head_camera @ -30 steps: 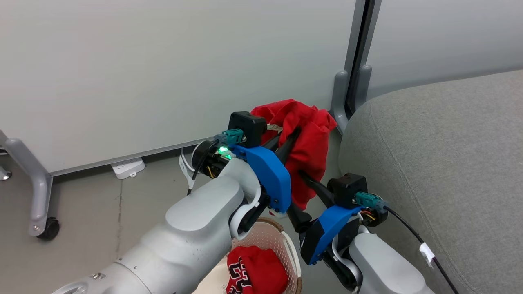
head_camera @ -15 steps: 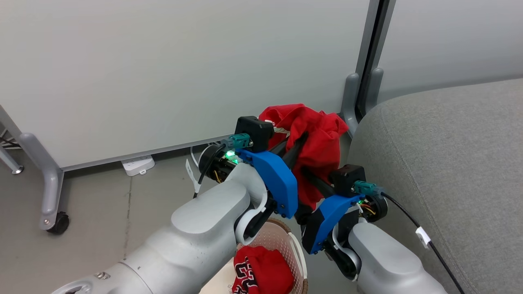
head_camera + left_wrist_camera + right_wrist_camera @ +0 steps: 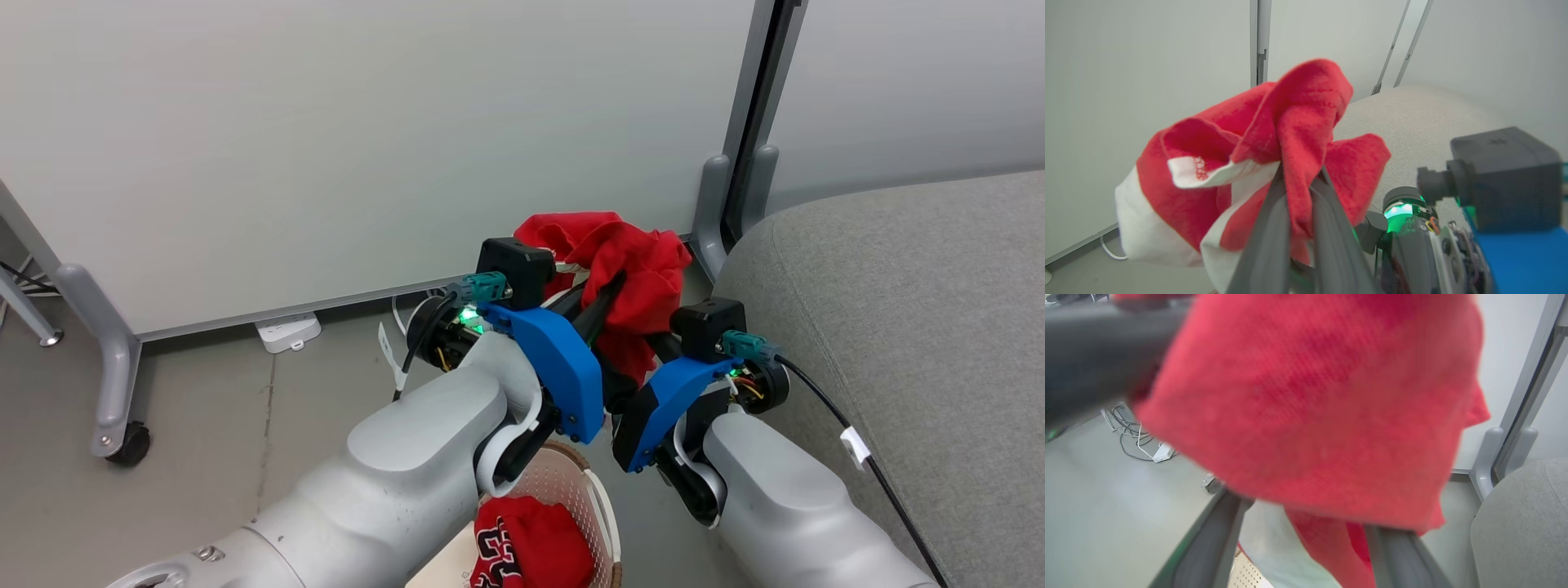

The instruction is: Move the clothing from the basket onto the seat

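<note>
A: Why is the red garment up there?
B: The left pincer has it nipped tight between its fingers, lifted clear of the basket beneath it, likely bound for the seat just right of the right pincer, whose fingers stand spread under the cloth, gripping nothing. A jersey lies in the basket
A: Changed?
B: The right pincer has risen closer to the left; the camera shifted too

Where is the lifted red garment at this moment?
In the head view the red garment hangs mid-frame, pinched in the left claw, above the basket and left of the grey couch.
</note>
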Robot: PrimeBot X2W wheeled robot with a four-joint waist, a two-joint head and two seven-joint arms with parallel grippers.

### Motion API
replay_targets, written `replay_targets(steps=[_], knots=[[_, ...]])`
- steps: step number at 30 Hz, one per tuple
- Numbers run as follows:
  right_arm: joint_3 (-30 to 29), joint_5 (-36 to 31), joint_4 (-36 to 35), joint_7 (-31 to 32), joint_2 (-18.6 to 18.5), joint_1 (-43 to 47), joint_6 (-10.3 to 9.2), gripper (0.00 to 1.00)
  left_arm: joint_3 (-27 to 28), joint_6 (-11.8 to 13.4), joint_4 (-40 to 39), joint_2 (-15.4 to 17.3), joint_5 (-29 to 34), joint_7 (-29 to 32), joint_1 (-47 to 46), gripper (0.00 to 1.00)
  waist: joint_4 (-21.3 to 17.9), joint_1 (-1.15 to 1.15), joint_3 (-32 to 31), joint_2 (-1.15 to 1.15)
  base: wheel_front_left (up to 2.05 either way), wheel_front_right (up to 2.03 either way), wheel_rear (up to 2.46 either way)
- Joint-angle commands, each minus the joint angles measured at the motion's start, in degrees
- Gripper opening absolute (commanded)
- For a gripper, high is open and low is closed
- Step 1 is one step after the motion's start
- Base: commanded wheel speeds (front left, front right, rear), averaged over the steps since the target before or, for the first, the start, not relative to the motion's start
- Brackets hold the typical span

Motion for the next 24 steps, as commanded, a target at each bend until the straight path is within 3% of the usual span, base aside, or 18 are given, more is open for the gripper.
replay_targets(steps=[1, 2, 24], knots=[[0.43, -0.02, 0.22, -0.27, -0.08, -0.92, -0.02, 0.39, -0.31, 0.22, -0.19, 0.15, -0.44, -0.47, 0.68, 0.0, -0.02, 0.0, 0.09, 0.0, 0.0, 0.0, 0.0], [0.67, -0.12, 0.23, -0.4, -0.08, -1.18, -0.02, 0.01, -0.32, 0.25, -0.26, 0.15, -0.51, -0.41, 0.52, 0.0, -0.01, 0.0, 0.13, 0.0, 0.0, 0.0, 0.0], [-3.9, -7.6, -3.15, -0.55, -0.08, 2.42, -0.02, 0.0, -0.5, -0.25, 1.48, 0.16, -1.03, -1.48, -1.36, 0.0, -1.09, 0.0, 0.38, 0.0, 0.0, 0.0, 0.0]])
